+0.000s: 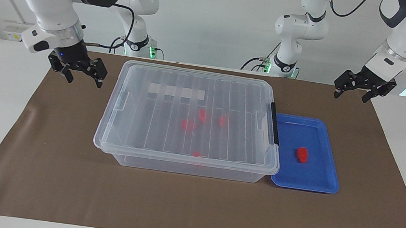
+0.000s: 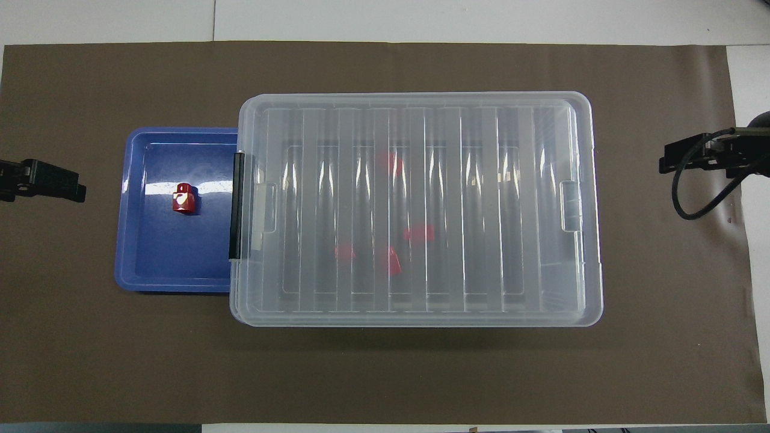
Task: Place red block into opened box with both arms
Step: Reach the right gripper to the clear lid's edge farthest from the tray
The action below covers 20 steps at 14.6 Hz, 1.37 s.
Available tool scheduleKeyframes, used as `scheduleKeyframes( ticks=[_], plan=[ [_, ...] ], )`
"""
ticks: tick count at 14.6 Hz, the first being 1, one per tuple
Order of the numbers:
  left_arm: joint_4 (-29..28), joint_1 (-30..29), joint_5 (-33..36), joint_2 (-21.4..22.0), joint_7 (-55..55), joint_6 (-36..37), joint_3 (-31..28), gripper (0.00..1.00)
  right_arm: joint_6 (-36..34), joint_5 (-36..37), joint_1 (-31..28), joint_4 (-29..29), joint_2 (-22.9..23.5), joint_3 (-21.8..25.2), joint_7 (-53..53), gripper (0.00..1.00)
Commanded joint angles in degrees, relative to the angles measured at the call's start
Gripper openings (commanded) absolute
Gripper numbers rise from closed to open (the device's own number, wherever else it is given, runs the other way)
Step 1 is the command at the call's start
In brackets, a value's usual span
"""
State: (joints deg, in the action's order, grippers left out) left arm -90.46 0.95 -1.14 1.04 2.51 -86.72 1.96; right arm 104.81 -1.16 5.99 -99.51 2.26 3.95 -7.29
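- On the brown mat [image 1: 59, 173] in the middle of the table sits the box [image 1: 190, 122], a big clear bin with its ribbed lid [image 2: 415, 207] on top, so it's shut right now
- The black latch [image 1: 275, 123] is on the box's end toward the left arm, and a white label strip [image 1: 176, 91] shows through the lid on the side nearer the robots
- Through the lid you can make out a few red blocks [image 2: 391, 260] already inside, kinda blurry through the plastic
- Just beside the latch end is a shallow blue tray [image 1: 321, 178], its edge tucked right up against the box
- The red block [image 1: 302, 154] lies in that tray by itself, roughly mid-tray, nothing touching it. In the overhead view it's at [image 2: 183, 199]
- Right gripper [image 1: 80, 75] hangs in the air over the mat, just off the box's end toward the right arm. Fingers spread apart, nothing in them. From overhead only its black tip shows at the edge [image 2: 692, 157], with a cable looping under it
- Left gripper [image 1: 353, 93] is up by the middle of the mat's edge at the left arm's end, well apart from the tray. Also spread wide and holding nothing; overhead it's just a black tip at the edge [image 2: 51, 180]
- The two working arms' green-lit bases stand at the table edge on the robots' side
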Motion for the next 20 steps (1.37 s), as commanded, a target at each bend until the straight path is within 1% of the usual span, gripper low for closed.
scheduleKeyframes(
  ticks=[1, 3, 5, 10, 12, 16, 18, 20],
  plan=[
    [-1.9, -0.5, -0.3, 1.7, 0.3, -0.4, 0.2, 1.0, 4.5, -0.3, -0.5, -3.4, 0.2, -1.8, -2.7, 1.0],
    [-1.9, -0.5, -0.3, 1.7, 0.3, -0.4, 0.2, 1.0, 6.8, -0.3, -0.5, -5.0, 0.4, -2.7, -3.5, 1.0],
    [-1.8, -0.5, -0.3, 1.7, 0.3, -0.4, 0.2, 1.0, 9.7, -0.3, -0.5, -8.1, 0.3, -2.7, -3.3, 1.0],
    [-1.8, -0.5, -0.3, 1.7, 0.3, -0.4, 0.2, 1.0, 12.6, -0.3, -0.5, -12.3, 0.2, -2.7, -2.8, 1.0],
    [-1.9, -0.5, -0.3, 1.7, 0.3, -0.4, 0.2, 1.0, 12.5, -0.3, -0.5, -12.6, 0.1, -2.6, -1.9, 1.0],
    [-1.9, -0.5, -0.3, 1.7, 0.3, -0.4, 0.2, 1.0, 12.6, -0.3, -0.8, -13.6, -0.2, -0.5, 2.5, 1.0],
    [-1.8, -0.5, -0.3, 1.7, 0.3, -0.4, 0.2, 1.0, 12.7, -0.2, -0.8, -13.6, -0.2, -0.3, 3.8, 1.0],
    [-1.8, -0.5, -0.3, 1.7, 0.3, -0.4, 0.2, 1.0, 12.7, -0.3, -0.8, -13.6, -0.1, 1.3, 6.2, 1.0]
  ],
)
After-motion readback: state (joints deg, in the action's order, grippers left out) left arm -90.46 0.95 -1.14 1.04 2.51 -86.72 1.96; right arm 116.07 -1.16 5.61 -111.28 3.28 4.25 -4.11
